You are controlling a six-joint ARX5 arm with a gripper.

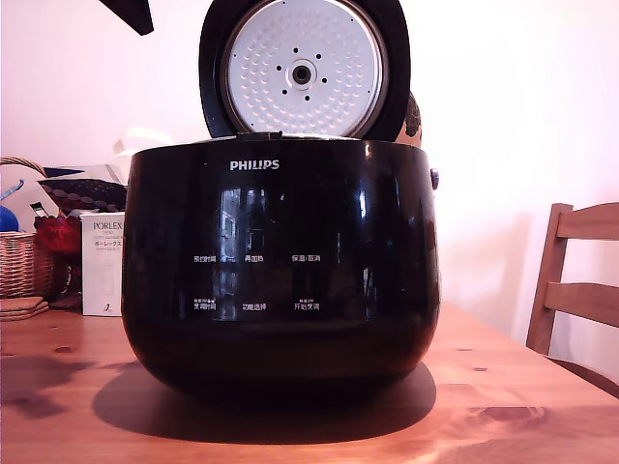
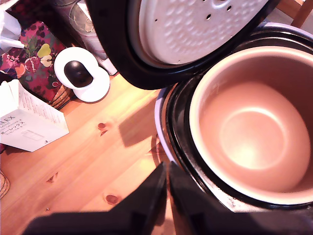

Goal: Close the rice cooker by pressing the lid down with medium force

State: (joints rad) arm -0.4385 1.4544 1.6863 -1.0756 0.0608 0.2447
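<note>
The rice cooker [image 1: 280, 280], glossy black with white PHILIPS lettering, stands in the middle of the wooden table [image 1: 503, 387]. Its lid [image 1: 305, 68] stands open and upright at the back, showing the dimpled silver inner plate. In the wrist view the lid [image 2: 186, 29] leans over the empty copper-coloured inner pot [image 2: 249, 127]. My gripper [image 2: 166, 169] hovers high by the cooker's left side, at about the height of the raised lid. Its two black fingers are pressed together, holding nothing and touching neither lid nor pot. A dark tip at the exterior view's top left [image 1: 131, 12] looks like part of the arm.
A white PORLEX box [image 1: 102, 263] and a wicker basket [image 1: 21, 263] stand at the exterior view's left, a wooden chair [image 1: 580, 280] at its right. Beside the cooker lie a white round device with a black dome [image 2: 80, 73] and a floral cloth [image 2: 29, 54].
</note>
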